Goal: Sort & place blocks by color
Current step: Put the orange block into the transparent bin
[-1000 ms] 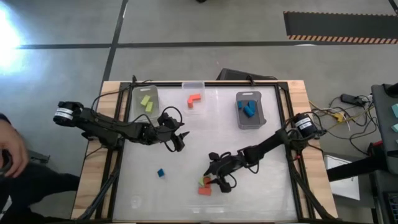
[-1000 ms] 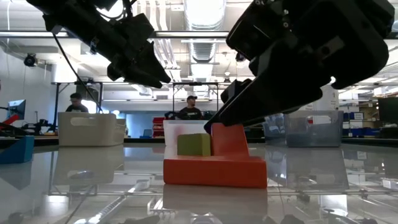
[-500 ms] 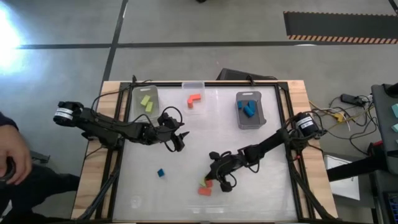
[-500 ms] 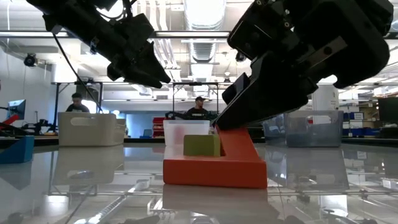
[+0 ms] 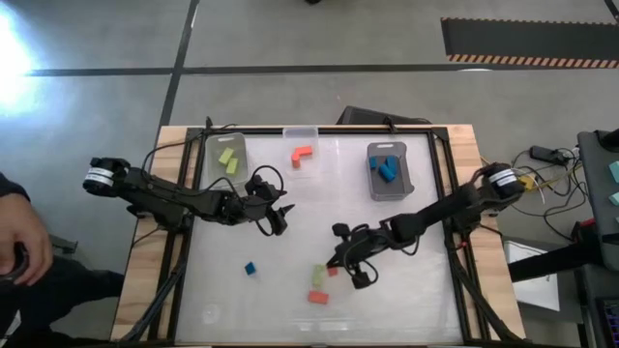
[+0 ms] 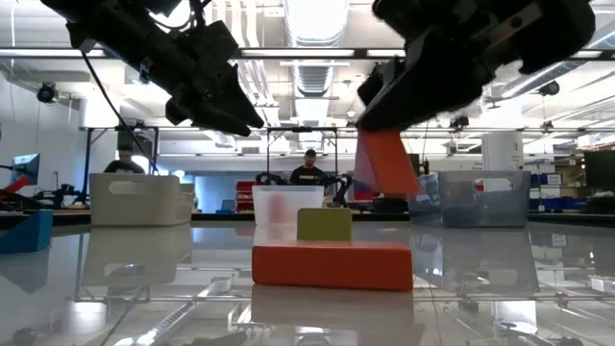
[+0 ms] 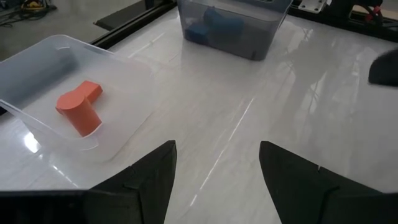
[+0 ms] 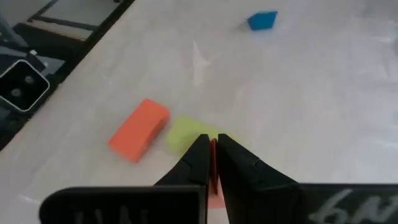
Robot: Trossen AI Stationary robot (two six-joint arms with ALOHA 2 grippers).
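The right claw [image 8: 212, 163] hides most of its orange-red block [image 8: 213, 180]; only a thin sliver shows

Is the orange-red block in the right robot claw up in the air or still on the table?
Up in the air. The right gripper pinches the thin orange-red block, which hangs clear above the glossy white table in the low view.

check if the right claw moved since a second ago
Yes. The right claw, shut on a thin orange block, rose off the table, away from the orange bar toward the grey bin.
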